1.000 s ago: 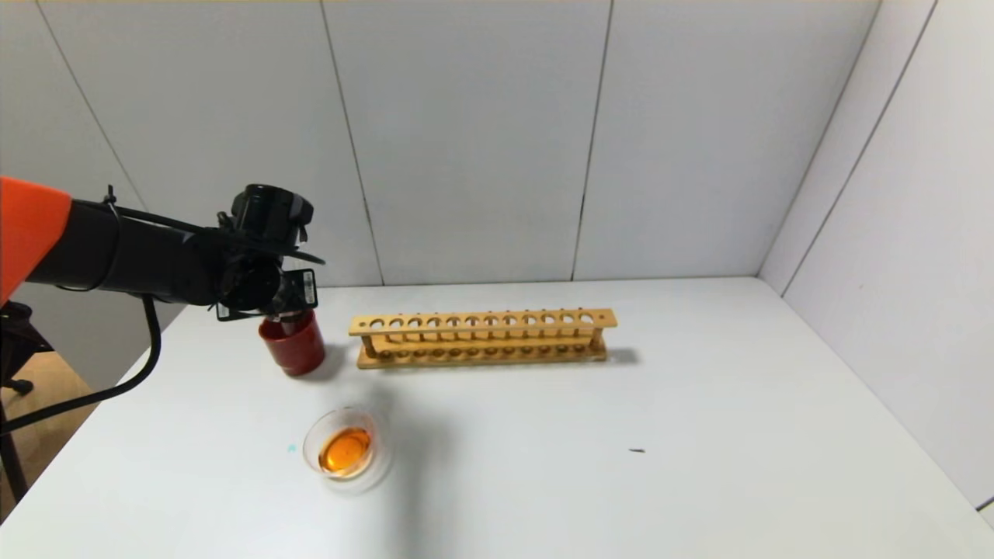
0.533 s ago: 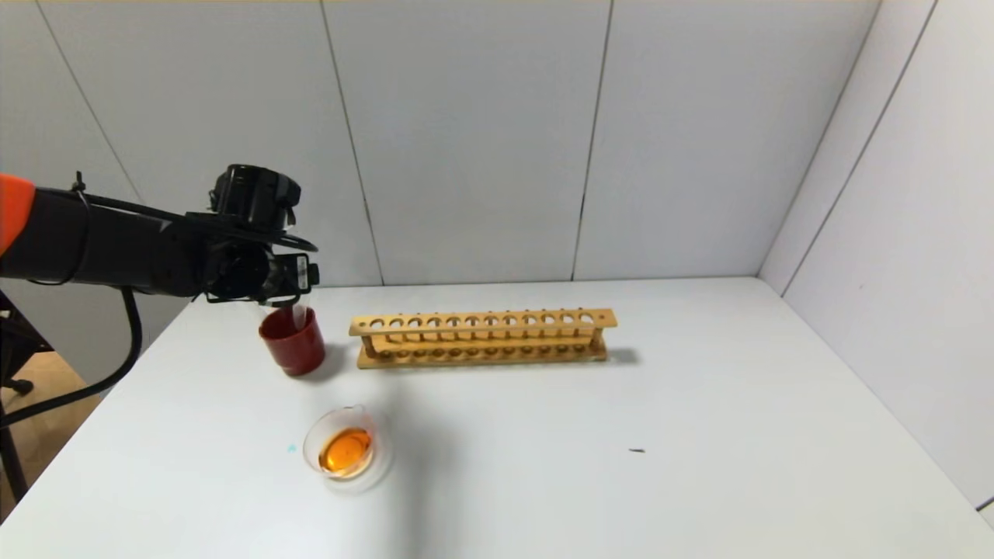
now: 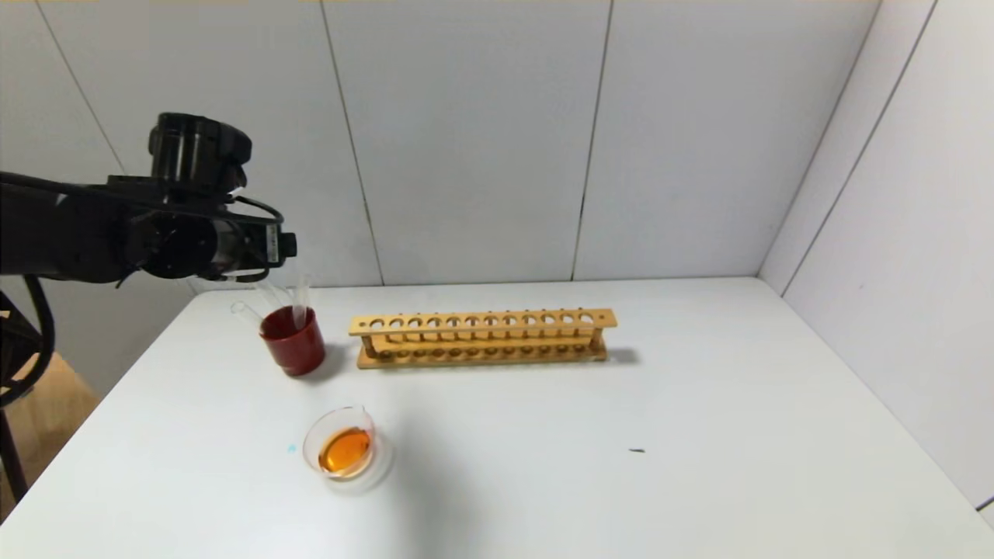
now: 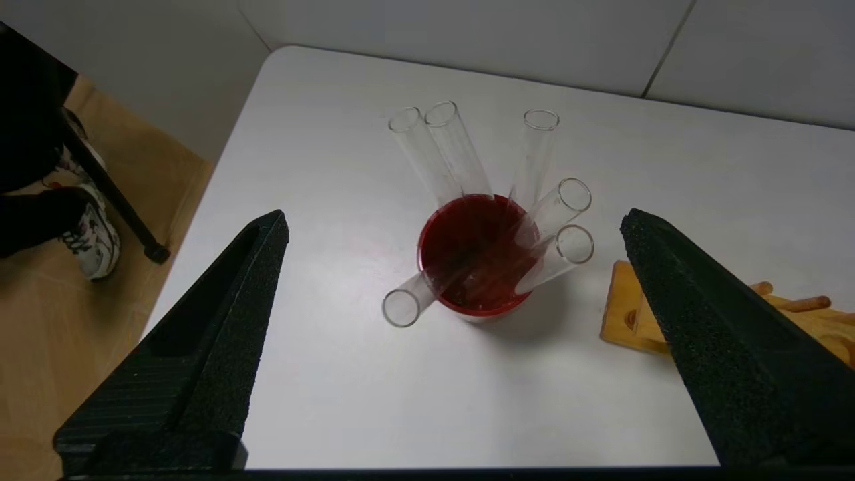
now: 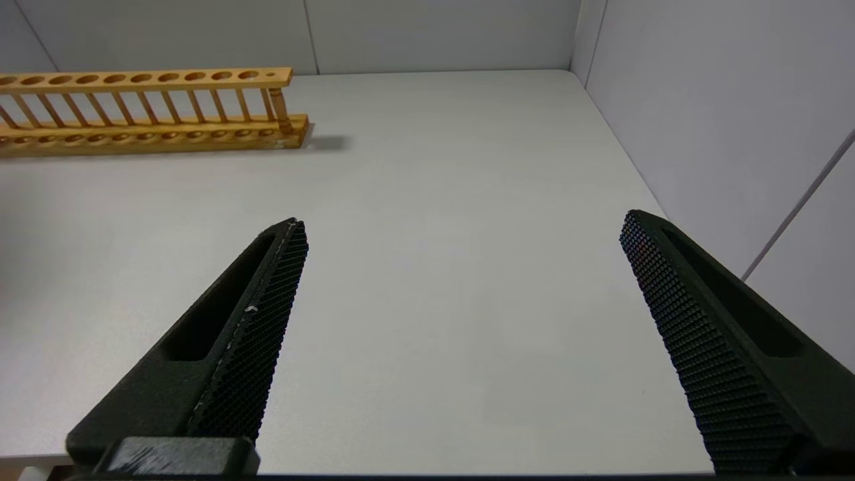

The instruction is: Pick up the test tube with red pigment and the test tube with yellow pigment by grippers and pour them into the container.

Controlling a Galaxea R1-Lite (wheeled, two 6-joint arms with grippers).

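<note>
Left tool (image 4: 454,334) hangs wide and empty above the red cup (image 4: 475,257). Six empty tubes (image 4: 534,157) lean loosely; any bump risks tipping or breakage.

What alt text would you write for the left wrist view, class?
Open left claw hangs above a dark red cup holding six empty clear tubes on a white table. A wooden rack's end shows beside the cup.
</note>
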